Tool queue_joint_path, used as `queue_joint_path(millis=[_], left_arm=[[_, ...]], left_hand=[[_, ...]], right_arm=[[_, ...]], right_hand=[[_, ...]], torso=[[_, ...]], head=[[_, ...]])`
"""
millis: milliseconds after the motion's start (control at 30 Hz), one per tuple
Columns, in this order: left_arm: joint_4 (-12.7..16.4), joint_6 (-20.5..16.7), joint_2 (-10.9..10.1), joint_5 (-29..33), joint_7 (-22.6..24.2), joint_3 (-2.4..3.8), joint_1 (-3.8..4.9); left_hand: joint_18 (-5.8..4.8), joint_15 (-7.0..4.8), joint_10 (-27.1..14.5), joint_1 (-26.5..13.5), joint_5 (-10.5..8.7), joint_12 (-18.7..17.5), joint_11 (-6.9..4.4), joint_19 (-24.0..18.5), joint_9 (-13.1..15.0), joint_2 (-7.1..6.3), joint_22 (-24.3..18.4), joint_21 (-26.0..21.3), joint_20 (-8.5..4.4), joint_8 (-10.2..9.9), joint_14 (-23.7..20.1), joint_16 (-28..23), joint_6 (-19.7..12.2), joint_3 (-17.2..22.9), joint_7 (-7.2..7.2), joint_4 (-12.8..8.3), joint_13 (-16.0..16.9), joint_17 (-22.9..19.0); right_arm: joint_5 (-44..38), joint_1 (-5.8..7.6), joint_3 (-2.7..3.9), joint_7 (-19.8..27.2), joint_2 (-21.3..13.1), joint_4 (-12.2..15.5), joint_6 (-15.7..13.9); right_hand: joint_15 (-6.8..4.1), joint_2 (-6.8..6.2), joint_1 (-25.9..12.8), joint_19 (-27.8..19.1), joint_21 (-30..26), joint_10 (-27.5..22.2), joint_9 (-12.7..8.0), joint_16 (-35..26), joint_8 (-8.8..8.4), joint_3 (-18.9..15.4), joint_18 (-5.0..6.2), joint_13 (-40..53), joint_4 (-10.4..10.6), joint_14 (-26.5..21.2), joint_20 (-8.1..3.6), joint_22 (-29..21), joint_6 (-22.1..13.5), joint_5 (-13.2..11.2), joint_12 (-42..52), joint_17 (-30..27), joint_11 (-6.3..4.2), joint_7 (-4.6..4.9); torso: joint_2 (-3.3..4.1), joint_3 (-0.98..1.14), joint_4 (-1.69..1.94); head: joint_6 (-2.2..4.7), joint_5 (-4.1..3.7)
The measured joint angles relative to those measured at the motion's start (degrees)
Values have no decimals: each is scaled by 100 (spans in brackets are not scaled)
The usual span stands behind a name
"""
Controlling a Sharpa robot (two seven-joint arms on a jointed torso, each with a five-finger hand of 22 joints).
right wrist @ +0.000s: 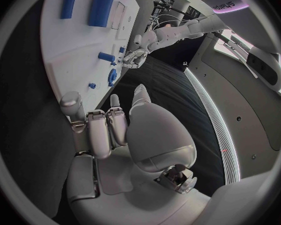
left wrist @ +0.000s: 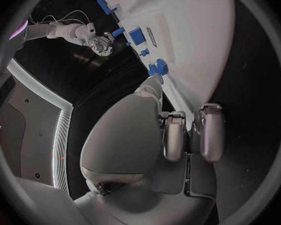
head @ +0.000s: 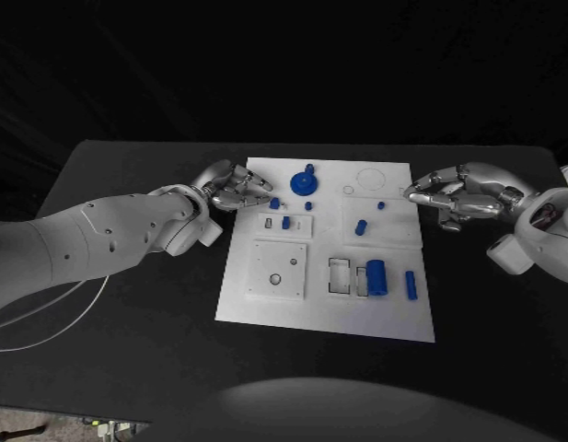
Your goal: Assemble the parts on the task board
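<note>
Black bench [head: 138, 368], matte, rectangular, far edge and both far corners in head view. Beyond it everything is dark, looks like black drape, no detail. White cable [head: 45, 322] loops over the bench's near-left part. Wrist views: grey curved panels [right wrist: 240, 100] edged with a thin white light strip [left wrist: 62, 130]; purple glow at one rim [right wrist: 231, 5].
</note>
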Motion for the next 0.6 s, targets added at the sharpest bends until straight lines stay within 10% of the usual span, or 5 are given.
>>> queue_joint_path(millis=[300,433,600], left_arm=[[89,57,-64,1,44,2,-3],[335,-90,-195,-255,50,54,3],[673,-355,-397,-880,-125,78,199]], left_hand=[[-1,0,16,68,173,0,16,0,-122,-68,0,13,0,-156,0,0,-225,-95,141,-17,1,0],[0,131,11,68,267,0,219,2,-172,-68,0,48,69,-156,13,0,-181,-189,332,31,1,-1],[-1,218,20,68,87,0,349,17,-255,-68,-1,70,163,-184,11,0,-275,-238,463,48,1,-1]], right_arm=[[3,-6,0,0,-18,5,1],[4,-7,0,-1,-39,10,0],[5,-8,1,-6,-35,22,-2]], right_hand=[[0,0,0,-21,0,-19,0,0,0,0,0,0,0,0,21,-1,0,0,0,-1,19,0],[0,0,0,-21,0,-19,0,0,0,0,0,0,0,0,21,-1,0,0,2,-1,19,0],[0,1,1,-21,0,-19,0,0,0,0,0,0,0,0,21,-1,0,0,2,-1,19,0]], torso=[[-4,4,-2],[-7,11,-1],[-12,15,-16]], head=[[0,19],[0,19],[0,38]])
